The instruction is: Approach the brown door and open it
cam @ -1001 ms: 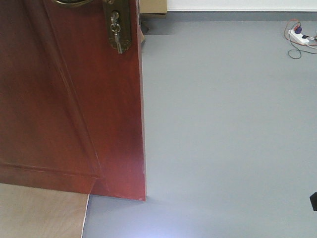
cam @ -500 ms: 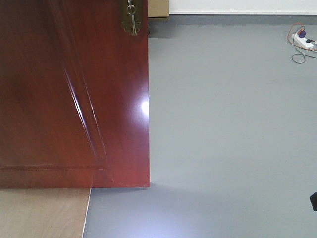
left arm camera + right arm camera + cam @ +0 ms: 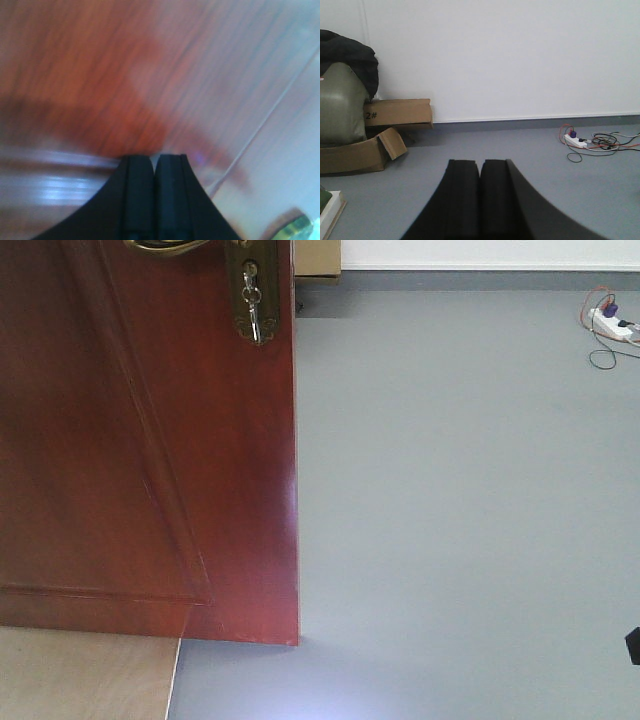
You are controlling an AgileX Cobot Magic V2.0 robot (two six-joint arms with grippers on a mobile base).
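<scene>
The brown door fills the left half of the front view, glossy red-brown with raised moulding. Its free edge runs down near the middle of that view. At the top sit a brass lever handle and a brass lock plate with keys hanging from it. In the left wrist view my left gripper is shut, its tips close to or against the blurred door panel; a brass fitting shows at the lower right corner. My right gripper is shut and empty, facing open grey floor.
A pale plywood surface lies below the door at the bottom left. Grey floor stretches to the right. A power strip with cables lies far right. Cardboard boxes and a green bag stand by the white wall.
The door view has dropped and shifted back: the handle and lock plate have come into sight again at the top, and the door's lower edge sits lower than half a second ago.
</scene>
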